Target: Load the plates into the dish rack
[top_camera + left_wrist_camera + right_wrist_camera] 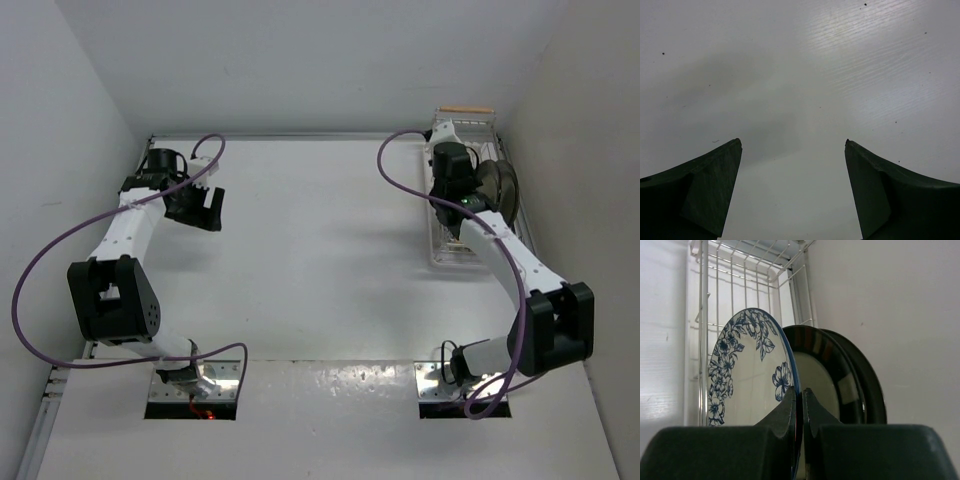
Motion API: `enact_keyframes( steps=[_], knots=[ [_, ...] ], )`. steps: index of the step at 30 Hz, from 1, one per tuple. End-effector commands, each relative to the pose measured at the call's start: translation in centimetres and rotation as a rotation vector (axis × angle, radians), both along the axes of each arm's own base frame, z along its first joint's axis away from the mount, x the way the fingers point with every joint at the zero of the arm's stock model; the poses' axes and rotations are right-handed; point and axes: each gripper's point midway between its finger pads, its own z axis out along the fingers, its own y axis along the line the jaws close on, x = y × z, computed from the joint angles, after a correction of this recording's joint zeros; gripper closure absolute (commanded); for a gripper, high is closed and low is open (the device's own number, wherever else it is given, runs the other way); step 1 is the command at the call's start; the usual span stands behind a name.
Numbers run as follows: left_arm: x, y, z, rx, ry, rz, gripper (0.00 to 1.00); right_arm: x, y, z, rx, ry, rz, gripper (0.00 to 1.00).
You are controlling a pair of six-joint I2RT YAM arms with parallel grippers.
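Since plates must stand on edge, the right fingers [782,412] pinch the floral plate [747,375] upright in the rack [702,290] beside two darker plates [815,375]; left fingers [715,185] gape wide over tabletop [790,75].

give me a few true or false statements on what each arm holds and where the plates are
1. The right fingers pinch the rim of the blue floral plate. True.
2. The left fingers hold a plate. False: they are open and empty over the bare table.
3. The floral plate lies flat. False: it stands on edge in the dish rack.
4. Two dark-rimmed plates stand behind it. True.
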Motion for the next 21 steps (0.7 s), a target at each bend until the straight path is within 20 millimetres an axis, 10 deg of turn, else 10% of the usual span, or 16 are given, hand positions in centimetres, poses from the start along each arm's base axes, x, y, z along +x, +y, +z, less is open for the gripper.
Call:
enact_keyframes(
  steps=[1,8,21],
  knots=[
    [-0.2,-0.3,0.6,-0.01,-0.018,-0.008,0.12,0.9,0.3,3.9,0.036,-0.15,-0.012,1.0],
    [-0.2,-0.3,0.3,-0.011,-0.009,-0.008,0.12,1.1,0.7,2.8,0.035,-0.117,0.013,1.0],
    [-0.1,-0.3,0.0,-0.012,0.0,-0.008,0.12,1.0,0.9,3.7,0.091,-0.148,0.038,0.68]
  ],
)
